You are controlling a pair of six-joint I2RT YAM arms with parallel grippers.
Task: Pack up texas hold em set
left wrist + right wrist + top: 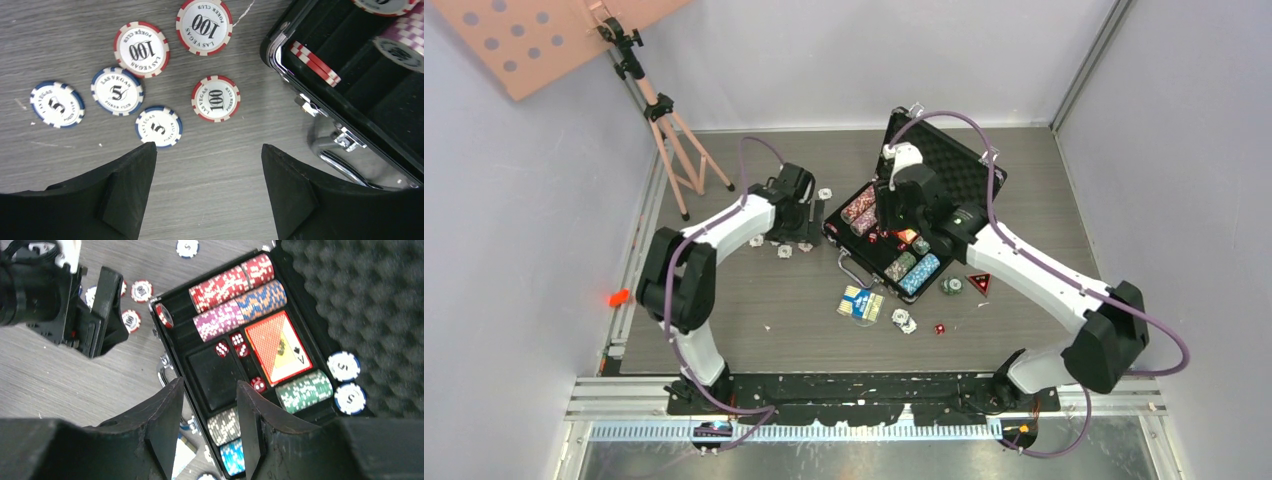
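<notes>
The black briefcase (956, 150) lies open at the table's centre right, foam lid back. In the right wrist view it holds rows of chips (227, 285), a red card deck (277, 346) and tiny red dice (222, 349); one deck slot (212, 375) is bare. Two blue chips (343, 366) lie on the lid foam. My right gripper (207, 385) hovers open and empty over the case by the red and purple chip rows. My left gripper (207, 150) is open and empty just above the table left of the case, near loose red 100 chips (215, 98) and blue 5 chips (158, 126).
A clear pack of pale yellow sticks with a blue label, a few loose chips (904, 320), a red die (940, 328), a small green chip pile (951, 286) and a red triangular piece (979, 283) lie in front of the case. The pink tripod (674, 130) stands at the back left.
</notes>
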